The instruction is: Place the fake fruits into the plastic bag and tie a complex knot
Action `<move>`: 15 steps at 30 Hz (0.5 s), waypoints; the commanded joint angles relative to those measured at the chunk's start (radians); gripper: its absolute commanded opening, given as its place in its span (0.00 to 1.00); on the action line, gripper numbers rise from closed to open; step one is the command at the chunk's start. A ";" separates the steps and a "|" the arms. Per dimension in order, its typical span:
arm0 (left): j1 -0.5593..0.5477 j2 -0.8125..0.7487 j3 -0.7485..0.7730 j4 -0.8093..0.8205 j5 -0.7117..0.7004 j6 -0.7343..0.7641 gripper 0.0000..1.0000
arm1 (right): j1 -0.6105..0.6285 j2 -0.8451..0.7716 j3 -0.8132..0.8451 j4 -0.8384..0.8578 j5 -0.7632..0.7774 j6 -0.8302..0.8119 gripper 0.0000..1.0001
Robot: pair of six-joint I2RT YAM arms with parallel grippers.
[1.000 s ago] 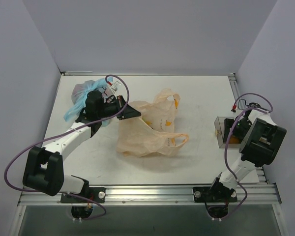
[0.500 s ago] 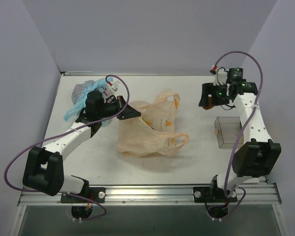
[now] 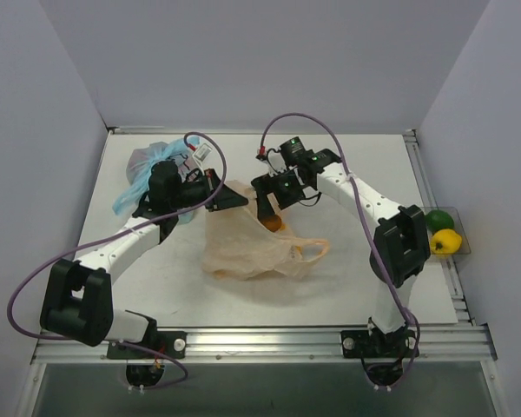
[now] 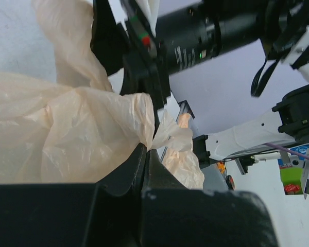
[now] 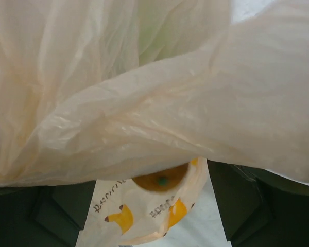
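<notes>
Peach-orange plastic bag (image 3: 252, 252) lies mid-table, rim clamped in the left gripper (image 3: 241, 200) to prop the mouth up while the right gripper (image 3: 270, 209), jaws spread, hangs over it, orange fruit (image 5: 160, 180) apparently loose below.

Left tool (image 3: 233, 199) clamped tight, right tool (image 3: 271, 209) splayed wide, both arms outstretched, wrists close together.

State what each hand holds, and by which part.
Left hand: the bag, by a bunched fold of its edge. Right hand: nothing; the orange fruit lies free, clear of its open fingers.
</notes>
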 commanded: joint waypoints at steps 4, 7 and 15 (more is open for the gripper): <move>0.015 -0.015 -0.006 0.076 0.026 -0.013 0.00 | 0.009 -0.116 -0.044 -0.010 0.020 0.013 0.90; 0.016 -0.012 -0.004 0.078 0.028 -0.015 0.00 | -0.025 -0.214 -0.096 -0.021 -0.001 0.005 0.97; 0.018 -0.012 -0.007 0.083 0.028 -0.018 0.00 | -0.310 -0.430 -0.175 -0.180 -0.075 -0.110 0.99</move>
